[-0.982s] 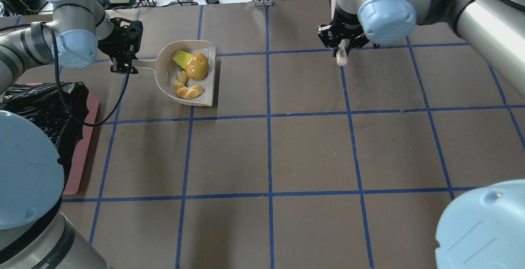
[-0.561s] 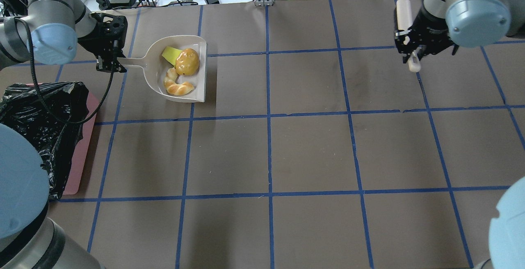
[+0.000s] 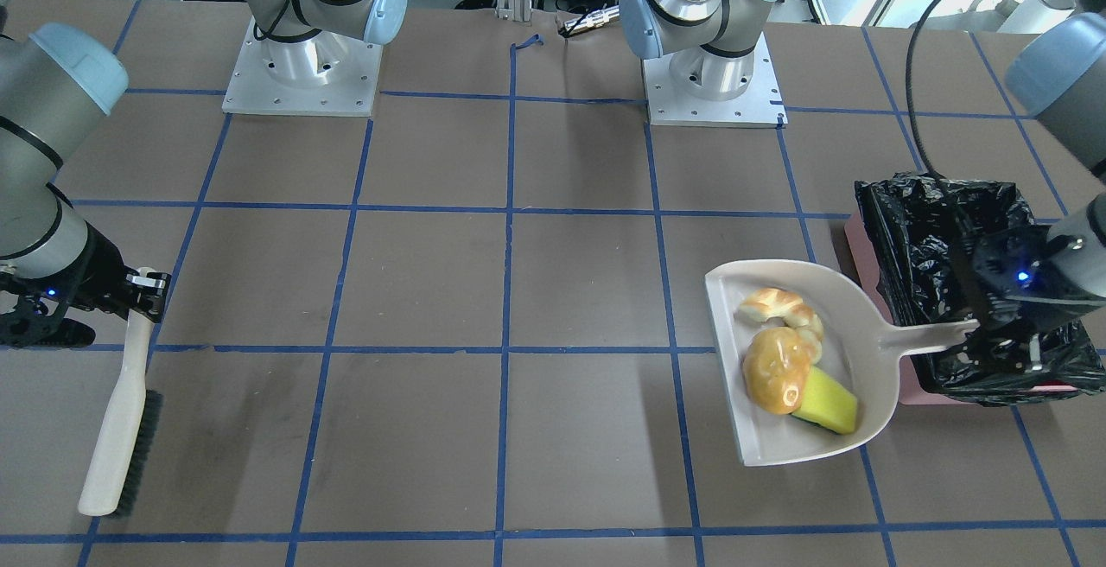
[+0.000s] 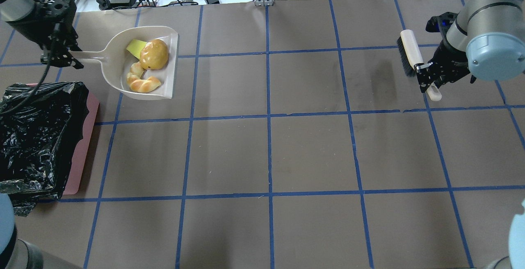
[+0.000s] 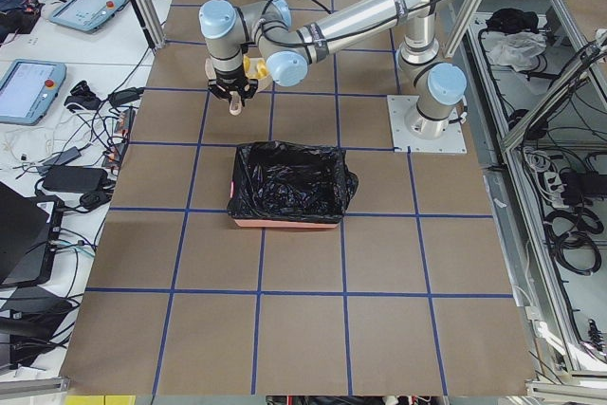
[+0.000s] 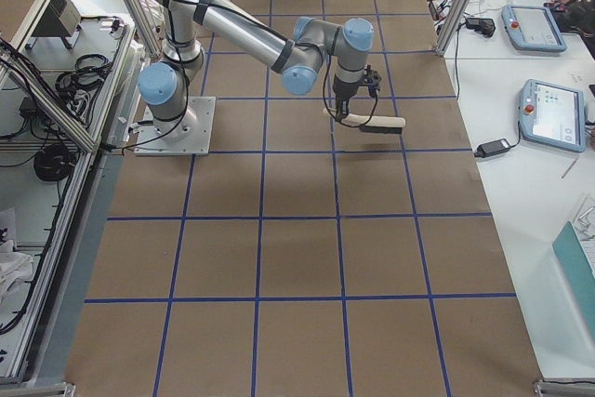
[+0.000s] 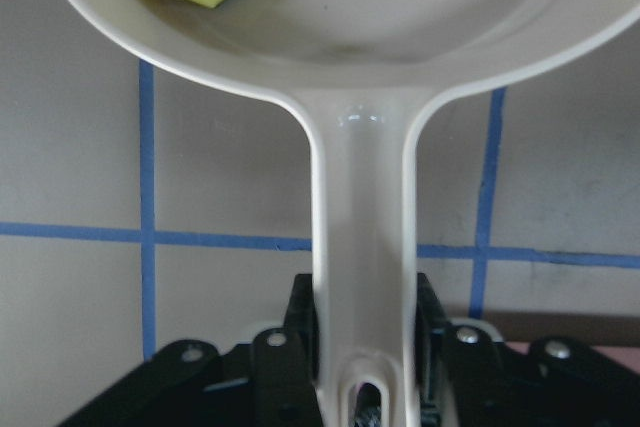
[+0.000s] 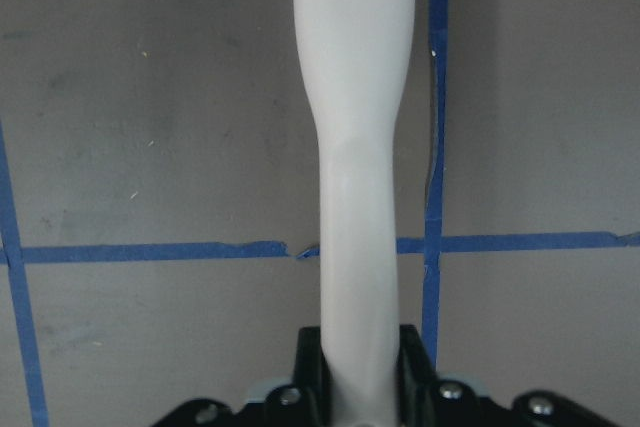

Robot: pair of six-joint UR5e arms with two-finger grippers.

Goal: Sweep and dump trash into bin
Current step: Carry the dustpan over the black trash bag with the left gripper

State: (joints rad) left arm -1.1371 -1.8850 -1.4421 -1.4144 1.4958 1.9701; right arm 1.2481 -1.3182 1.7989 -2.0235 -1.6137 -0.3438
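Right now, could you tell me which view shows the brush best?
The front-facing view: the whole brush shows, handle and bristles, held by the right gripper. Overhead, the gripper covers part of it; the right wrist view shows only its handle; exterior right shows it small.

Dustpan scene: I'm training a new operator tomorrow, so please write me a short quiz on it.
1. True or false: the lump, pastry and wedge all lie in the dustpan.
2. Fill in: the left gripper is shut on the dustpan's ___.
3. The brush is held by: A) the left gripper, B) the right gripper, C) nothing.
Key: 1 true; 2 handle; 3 B.
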